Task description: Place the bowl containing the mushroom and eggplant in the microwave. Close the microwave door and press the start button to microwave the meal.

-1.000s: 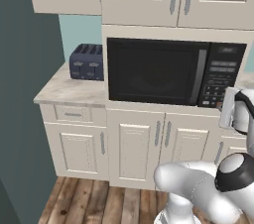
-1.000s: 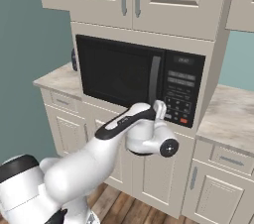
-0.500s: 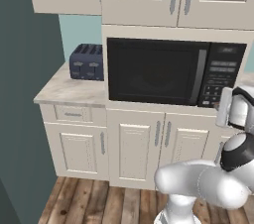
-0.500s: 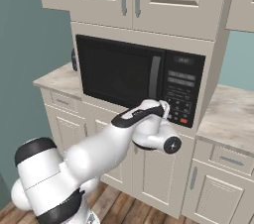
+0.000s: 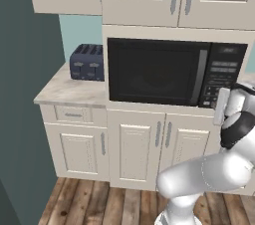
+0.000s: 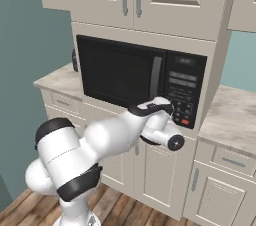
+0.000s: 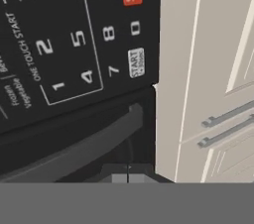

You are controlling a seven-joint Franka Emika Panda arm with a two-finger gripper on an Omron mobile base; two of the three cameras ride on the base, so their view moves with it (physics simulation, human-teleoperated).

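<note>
— How many of each?
— One microwave [image 5: 174, 72], one microwave door [image 5: 157, 72] shut flat, one toaster [image 5: 87, 62] left of it on the counter [image 5: 69, 92], one gripper [image 7: 128, 177].
— Anything hidden?
— The bowl and its food can't be made out through the dark glass. In the right base view the arm covers the gripper.
— The gripper?
— Clenched, grasping nothing, close before the keypad [image 7: 74, 34].
— Changed since earlier?
— The arm has crept nearer the keypad; the door stays closed.
</note>
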